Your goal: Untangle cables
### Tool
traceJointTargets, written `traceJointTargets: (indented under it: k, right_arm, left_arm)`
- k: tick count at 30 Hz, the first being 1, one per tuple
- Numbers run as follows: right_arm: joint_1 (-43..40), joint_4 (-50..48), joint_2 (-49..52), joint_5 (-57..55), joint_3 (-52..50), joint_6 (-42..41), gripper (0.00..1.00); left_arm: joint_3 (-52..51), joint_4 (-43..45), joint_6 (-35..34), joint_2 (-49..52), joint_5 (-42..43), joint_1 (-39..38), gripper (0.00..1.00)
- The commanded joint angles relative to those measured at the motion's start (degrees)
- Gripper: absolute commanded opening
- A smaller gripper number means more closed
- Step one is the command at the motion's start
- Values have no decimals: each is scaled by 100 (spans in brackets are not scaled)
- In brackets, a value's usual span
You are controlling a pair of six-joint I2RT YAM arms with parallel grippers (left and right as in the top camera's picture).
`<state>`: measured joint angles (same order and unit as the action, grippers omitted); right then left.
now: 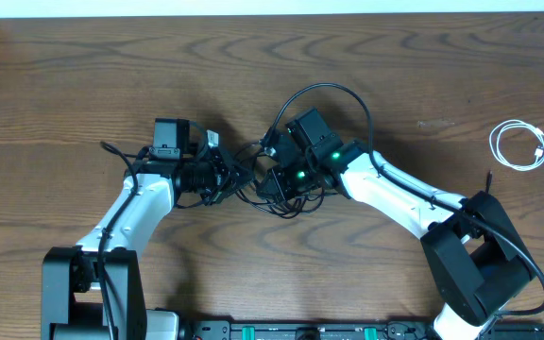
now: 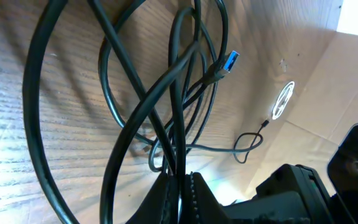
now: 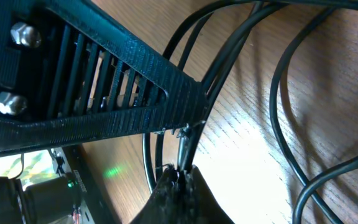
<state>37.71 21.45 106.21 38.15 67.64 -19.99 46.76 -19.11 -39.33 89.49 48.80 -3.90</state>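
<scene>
desk (image 1: 83,76): brown wood grain, matt
black cables (image 2: 27,112): smooth rubbery sheath, slight sheen
white cable (image 1: 539,149): smooth plastic
USB plug (image 2: 230,61): blue plastic tongue, black moulded shell
left pincer (image 2: 182,186): matt black plastic, ribbed pads
bolts (image 3: 27,35): bare shiny metal
arm shells (image 1: 385,189): glossy white plastic

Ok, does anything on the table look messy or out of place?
Yes. The black cables are snarled in the middle, loops crossing each other, pinched by the left end effector and right end effector. The white cable lies coiled alone, far right. No damage visible.
</scene>
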Motion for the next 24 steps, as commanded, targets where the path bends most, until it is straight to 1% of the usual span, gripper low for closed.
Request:
traceJointTargets:
  k: [1, 2, 3, 4, 6, 8, 11, 15, 18, 22, 23, 24]
  right_arm:
    - [-37, -101, -98, 269, 26, -28, 9]
    - [-44, -116, -98, 245, 26, -66, 9]
    - [-66, -114, -98, 85, 26, -275, 3]
    - [-98, -85, -98, -103, 26, -608, 1]
    - [-155, -90, -98, -271, 17, -981, 1]
    - [-201, -90, -98, -356, 17, -1141, 1]
    - [-221, -90, -98, -356, 17, -1152, 1]
    - [-175, -83, -98, -380, 11, -1152, 1]
    - [-129, -33, -98, -660, 11, -1154, 1]
    - [-122, 162, -98, -1252, 11, -1169, 1]
    - [-131, 219, -98, -1394, 11, -1169, 1]
    - [-133, 260, -98, -1471, 11, -1167, 1]
  left_arm:
    - [-42, -50, 452, -68, 2, -2, 7]
    - [-42, -72, 507, -68, 4, -2, 7]
    - [-42, -114, 575, -68, 7, -2, 8]
    - [-42, -153, 680, -66, 7, -2, 7]
    - [-42, -223, 820, -68, 9, -2, 7]
    - [-42, -284, 883, -68, 11, -2, 7]
    - [-42, -330, 916, -68, 76, -2, 7]
    - [-42, -328, 1023, -68, 387, -2, 7]
    - [-42, -334, 1123, -68, 525, -2, 7]
    - [-42, -372, 1128, -68, 393, 0, 7]
    - [-42, -413, 1126, -68, 260, 0, 8]
    - [-42, -535, 1123, -68, -90, -2, 8]
